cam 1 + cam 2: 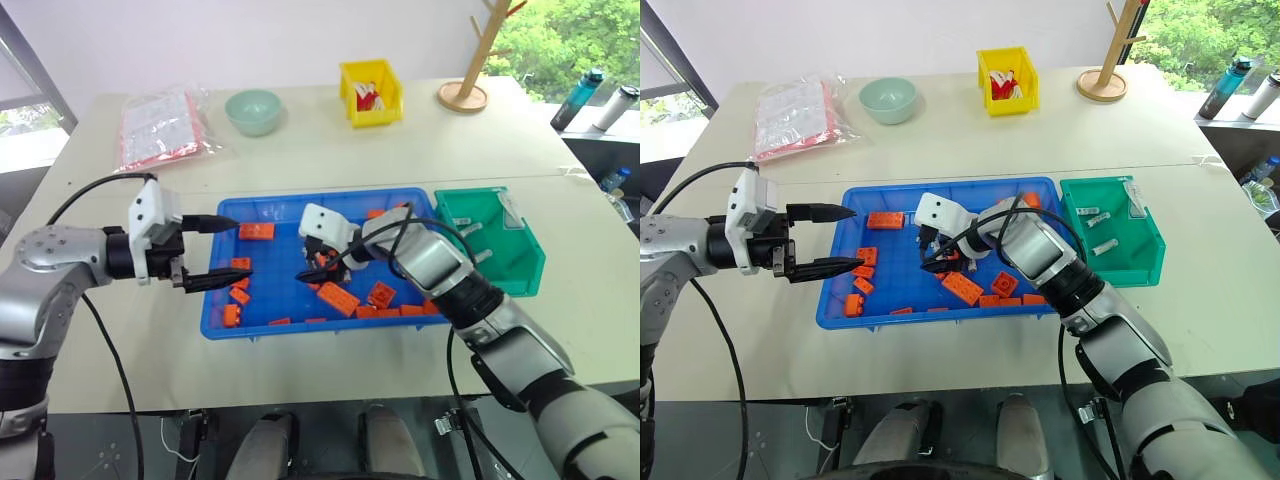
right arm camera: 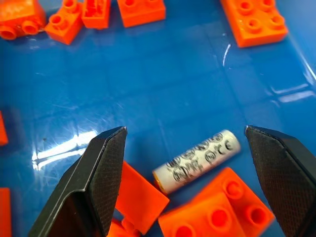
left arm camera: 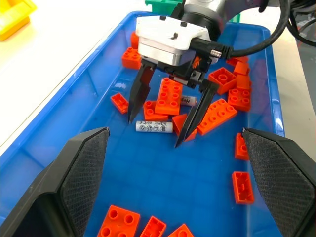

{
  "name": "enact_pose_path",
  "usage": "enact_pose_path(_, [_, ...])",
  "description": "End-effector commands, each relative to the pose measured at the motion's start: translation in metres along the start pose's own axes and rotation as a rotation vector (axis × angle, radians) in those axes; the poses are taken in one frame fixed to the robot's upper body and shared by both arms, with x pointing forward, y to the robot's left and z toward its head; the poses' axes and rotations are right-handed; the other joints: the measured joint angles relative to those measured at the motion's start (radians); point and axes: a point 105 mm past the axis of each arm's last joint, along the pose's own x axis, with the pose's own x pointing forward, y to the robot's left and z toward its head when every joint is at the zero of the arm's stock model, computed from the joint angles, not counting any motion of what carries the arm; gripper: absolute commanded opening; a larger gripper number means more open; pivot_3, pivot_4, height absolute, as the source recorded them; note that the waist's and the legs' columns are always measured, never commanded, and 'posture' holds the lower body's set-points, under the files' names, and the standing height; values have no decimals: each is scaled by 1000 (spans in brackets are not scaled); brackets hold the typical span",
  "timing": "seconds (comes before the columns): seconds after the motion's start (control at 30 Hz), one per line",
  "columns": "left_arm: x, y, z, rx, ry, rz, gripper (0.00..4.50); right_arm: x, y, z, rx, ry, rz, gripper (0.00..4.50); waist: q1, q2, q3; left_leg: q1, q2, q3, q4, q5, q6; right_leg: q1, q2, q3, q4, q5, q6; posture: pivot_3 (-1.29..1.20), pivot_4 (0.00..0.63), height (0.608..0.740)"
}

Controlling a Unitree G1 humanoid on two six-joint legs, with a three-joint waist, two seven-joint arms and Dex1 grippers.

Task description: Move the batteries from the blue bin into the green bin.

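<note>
In the green bin (image 1: pixel 520 262) lie 3 batteries (image 1: pixel 463 223); beside it, over the blue bin (image 1: pixel 215 305), the unclenched right gripper (image 3: pixel 160 117) straddles another battery (image 3: pixel 154 127).

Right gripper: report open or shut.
Open: the right gripper has its fingers spread either side of a battery lying in the blue bin.

both arms are brushed silver-grey metal with black joint bands — rounded segments toward the elbow. each wrist ends in a white boxy housing, and from it taper two black pointed fingers with finely textured inner pads. black cables loop loosely from forearm to wrist — one ends in a knurled metal plug.
</note>
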Motion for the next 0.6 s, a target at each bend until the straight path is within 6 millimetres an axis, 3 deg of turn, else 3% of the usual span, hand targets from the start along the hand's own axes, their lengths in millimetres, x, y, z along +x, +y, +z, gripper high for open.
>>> enact_pose_path(0.03, [-7,2,12,49,-21,25,4500,-6,-6,12,-42,-22,-16,3906,2,0,0,0,0,0,0,0,0,0,0,0,0,0,0,0,150,719])
enact_pose_path(0.4, [-3,5,13,53,-33,26,4500,-22,-3,-6,-147,43,36,3906,2,0,0,0,-1,0,0,0,0,0,0,0,0,0,0,0,150,719])
enact_pose_path(0.6, [0,6,13,57,-42,19,4500,-21,-7,2,-143,10,27,3906,0,0,0,0,0,0,0,0,0,0,0,0,0,0,0,0,150,719])
